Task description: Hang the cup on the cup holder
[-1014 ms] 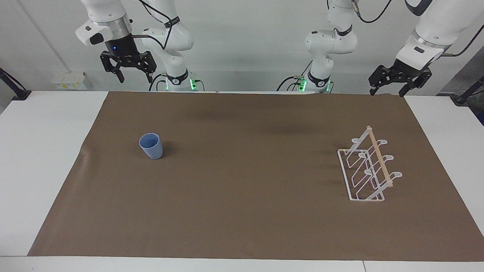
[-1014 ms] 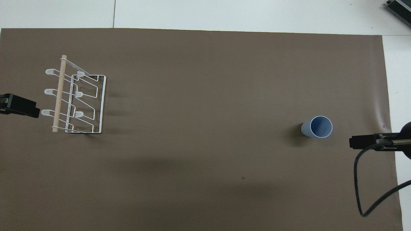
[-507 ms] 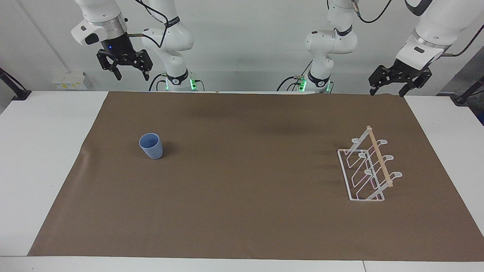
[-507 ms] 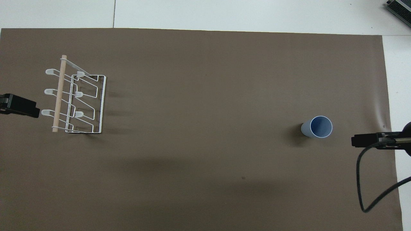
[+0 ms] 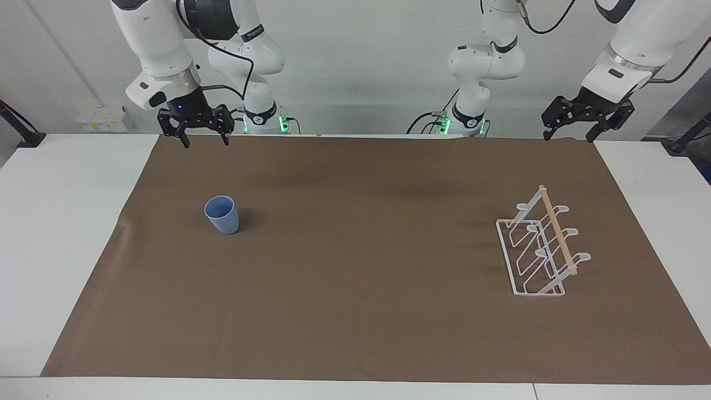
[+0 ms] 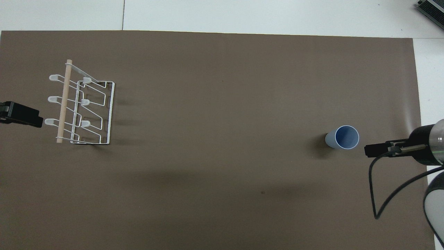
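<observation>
Brown mat (image 5: 355, 311) | cup (image 5: 222, 214) upright | cup holder (image 5: 541, 250) well apart

Overhead, the left arm's black two-finger gripper (image 6: 21, 115) is cut off at the frame edge, only a dark block showing, its fingertips not separable. The right arm's black two-finger gripper (image 6: 376, 149) shows edge-on, its white arm clipped by the edge. The small light-blue plastic tumbler (image 5: 222, 214) hides its own base.
</observation>
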You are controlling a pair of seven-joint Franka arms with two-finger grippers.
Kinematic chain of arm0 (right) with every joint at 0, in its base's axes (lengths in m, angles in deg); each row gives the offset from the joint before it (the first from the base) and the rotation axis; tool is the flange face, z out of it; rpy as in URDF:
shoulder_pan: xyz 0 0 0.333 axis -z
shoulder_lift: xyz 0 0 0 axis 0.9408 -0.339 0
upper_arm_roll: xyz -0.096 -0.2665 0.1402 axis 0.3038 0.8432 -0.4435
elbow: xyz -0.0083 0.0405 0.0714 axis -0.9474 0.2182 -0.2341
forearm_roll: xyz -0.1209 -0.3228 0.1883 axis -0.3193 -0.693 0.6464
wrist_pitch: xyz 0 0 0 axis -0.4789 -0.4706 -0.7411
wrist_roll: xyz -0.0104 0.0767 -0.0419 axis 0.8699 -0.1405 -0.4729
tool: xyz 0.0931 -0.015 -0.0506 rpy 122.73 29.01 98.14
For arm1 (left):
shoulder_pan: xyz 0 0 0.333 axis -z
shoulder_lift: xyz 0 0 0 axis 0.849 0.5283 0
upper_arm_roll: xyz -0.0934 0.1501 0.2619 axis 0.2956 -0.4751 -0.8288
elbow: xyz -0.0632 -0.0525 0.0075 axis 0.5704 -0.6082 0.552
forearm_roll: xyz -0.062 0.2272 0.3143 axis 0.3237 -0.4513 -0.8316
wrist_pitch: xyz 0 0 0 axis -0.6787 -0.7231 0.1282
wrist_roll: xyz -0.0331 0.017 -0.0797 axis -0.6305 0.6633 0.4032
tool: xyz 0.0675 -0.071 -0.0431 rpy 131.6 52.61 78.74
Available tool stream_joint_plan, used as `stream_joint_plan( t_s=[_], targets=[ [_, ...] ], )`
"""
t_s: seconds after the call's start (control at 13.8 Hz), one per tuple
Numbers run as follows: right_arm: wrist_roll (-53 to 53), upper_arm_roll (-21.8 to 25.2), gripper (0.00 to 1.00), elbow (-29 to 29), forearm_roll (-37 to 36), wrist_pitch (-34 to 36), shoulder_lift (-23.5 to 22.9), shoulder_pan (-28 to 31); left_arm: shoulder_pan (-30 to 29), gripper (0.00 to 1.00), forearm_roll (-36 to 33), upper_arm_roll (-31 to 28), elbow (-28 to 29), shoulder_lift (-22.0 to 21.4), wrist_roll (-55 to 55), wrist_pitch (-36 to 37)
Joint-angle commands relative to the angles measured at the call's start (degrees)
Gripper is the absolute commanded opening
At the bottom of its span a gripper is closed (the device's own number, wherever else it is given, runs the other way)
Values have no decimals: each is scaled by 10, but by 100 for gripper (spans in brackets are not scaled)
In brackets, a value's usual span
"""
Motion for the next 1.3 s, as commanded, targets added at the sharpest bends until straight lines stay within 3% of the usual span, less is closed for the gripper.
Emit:
stream_joint_plan(
  t_s=[0.0, 0.29, 0.72, 1.23],
  targets=[
    [-13, 0, 100, 49, 9, -52, 11, 2, -2, 100, -2, 1, 16, -15, -3, 1],
    [-13, -1, 100, 92, 8, -129, -22, -1, -2, 100, -2, 1, 16, -15, -3, 1],
    [-8, -1, 100, 93, 8, -234, -118, -16, -2, 100, -2, 1, 16, -15, -3, 1],
    [-6, -1, 100, 107, 9, -252, -152, -14, -2, 100, -2, 1, 16, -15, -3, 1]
  ],
)
